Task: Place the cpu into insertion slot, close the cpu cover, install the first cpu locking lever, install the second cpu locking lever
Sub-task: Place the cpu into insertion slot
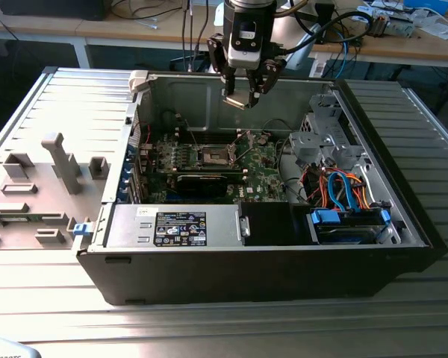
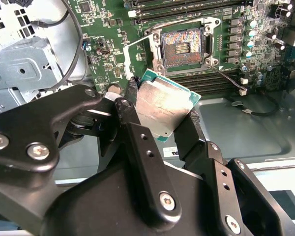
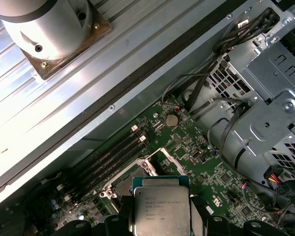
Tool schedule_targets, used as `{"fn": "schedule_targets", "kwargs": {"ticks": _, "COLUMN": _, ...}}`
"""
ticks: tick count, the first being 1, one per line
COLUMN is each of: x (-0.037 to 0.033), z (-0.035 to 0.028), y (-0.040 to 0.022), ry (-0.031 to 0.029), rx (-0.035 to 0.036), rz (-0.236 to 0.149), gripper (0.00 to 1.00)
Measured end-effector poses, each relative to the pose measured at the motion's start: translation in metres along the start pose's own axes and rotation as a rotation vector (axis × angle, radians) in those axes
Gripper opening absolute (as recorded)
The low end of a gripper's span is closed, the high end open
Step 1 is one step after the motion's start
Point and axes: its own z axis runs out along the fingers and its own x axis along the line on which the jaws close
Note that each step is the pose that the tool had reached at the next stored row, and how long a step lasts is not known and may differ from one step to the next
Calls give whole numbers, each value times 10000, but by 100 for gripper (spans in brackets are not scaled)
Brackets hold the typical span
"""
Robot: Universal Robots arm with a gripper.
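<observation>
My gripper hangs above the open computer case, shut on the cpu, a small square chip with a silvery top. In the second wrist view the black fingers clamp two opposite edges of the cpu, which is held tilted. The insertion slot lies below on the green motherboard, its dark contact field uncovered. The exterior view shows the slot well beneath the chip. The cpu cover stands raised beside the socket. A thin wire lever angles away from the socket's corner.
A black expansion card and a labelled power supply sit in front of the board. The drive cage with orange and blue cables fills the exterior view's right. A grey fixture with blocks lies left of the case.
</observation>
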Motion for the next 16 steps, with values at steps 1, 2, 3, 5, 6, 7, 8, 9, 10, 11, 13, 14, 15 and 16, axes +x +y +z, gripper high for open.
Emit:
{"fn": "schedule_targets", "kwargs": {"ticks": 1, "x": 0, "z": 0, "y": 0, "ry": -1, "rx": 2, "rz": 3, "gripper": 55}}
{"fn": "schedule_targets", "kwargs": {"ticks": 2, "x": -1, "z": 1, "y": 1, "ry": 0, "rx": 1, "rz": 1, "gripper": 55}}
{"fn": "schedule_targets", "kwargs": {"ticks": 3, "x": -1, "z": 1, "y": 1, "ry": 0, "rx": 1, "rz": 2, "gripper": 55}}
{"fn": "schedule_targets", "kwargs": {"ticks": 5, "x": -2, "z": 1, "y": 1, "ry": -3, "rx": 0, "rz": 27, "gripper": 55}}
{"fn": "schedule_targets", "kwargs": {"ticks": 6, "x": -2, "z": 1, "y": 1, "ry": -4, "rx": 1, "rz": 42, "gripper": 55}}
{"fn": "schedule_targets", "kwargs": {"ticks": 7, "x": -2, "z": 1, "y": 2, "ry": -6, "rx": 1, "rz": 59, "gripper": 55}}
{"fn": "schedule_targets", "kwargs": {"ticks": 8, "x": -2, "z": 1, "y": 2, "ry": -7, "rx": 1, "rz": 71, "gripper": 55}}
{"fn": "schedule_targets", "kwargs": {"ticks": 9, "x": -2, "z": 2, "y": 2, "ry": -10, "rx": 0, "rz": 97, "gripper": 55}}
{"fn": "schedule_targets", "kwargs": {"ticks": 10, "x": -2, "z": 2, "y": 1, "ry": -11, "rx": 0, "rz": 117, "gripper": 55}}
{"fn": "schedule_targets", "kwargs": {"ticks": 11, "x": -2, "z": 2, "y": 1, "ry": -14, "rx": -1, "rz": 145, "gripper": 55}}
{"fn": "schedule_targets", "kwargs": {"ticks": 13, "x": -2, "z": 3, "y": 1, "ry": -20, "rx": -2, "rz": 214, "gripper": 55}}
{"fn": "schedule_targets", "kwargs": {"ticks": 14, "x": -2, "z": 3, "y": 1, "ry": -22, "rx": -3, "rz": 243, "gripper": 55}}
{"fn": "schedule_targets", "kwargs": {"ticks": 15, "x": -2, "z": 3, "y": 1, "ry": -30, "rx": 0, "rz": 293, "gripper": 55}}
{"fn": "schedule_targets", "kwargs": {"ticks": 16, "x": -2, "z": 4, "y": 2, "ry": -43, "rx": 12, "rz": 318, "gripper": 55}}
